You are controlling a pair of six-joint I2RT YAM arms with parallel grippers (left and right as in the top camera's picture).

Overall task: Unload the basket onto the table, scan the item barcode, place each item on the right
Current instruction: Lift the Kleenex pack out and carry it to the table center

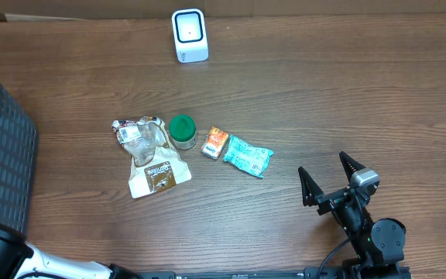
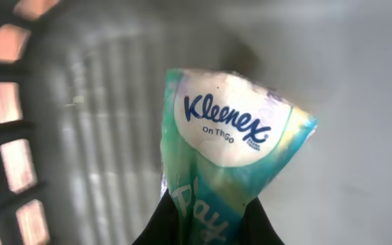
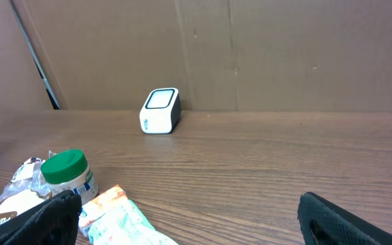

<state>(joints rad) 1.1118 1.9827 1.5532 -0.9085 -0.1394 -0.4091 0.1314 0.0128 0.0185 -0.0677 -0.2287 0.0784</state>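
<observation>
A tissue pack (image 2: 230, 150) is clamped by the left gripper (image 2: 209, 218) inside the basket (image 1: 2, 147) at 9 o'clock. The right gripper (image 1: 323, 164) is spread open. The scanner (image 1: 190, 35) at 12 o'clock is not yet reached.

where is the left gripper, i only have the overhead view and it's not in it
Observer: The left wrist view shows the left gripper shut on the lower end of a Kleenex tissue pack.
Operator: is it over the table or somewhere else
Observer: Ribbed grey walls with cut-out openings surround the pack, so it appears to be down inside the basket.
Operator: any barcode showing on the pack
Observer: None in that view. The side facing the camera carries the Kleenex On The Go logo and large lettering below it, and the lower end of the pack is hidden.
</observation>
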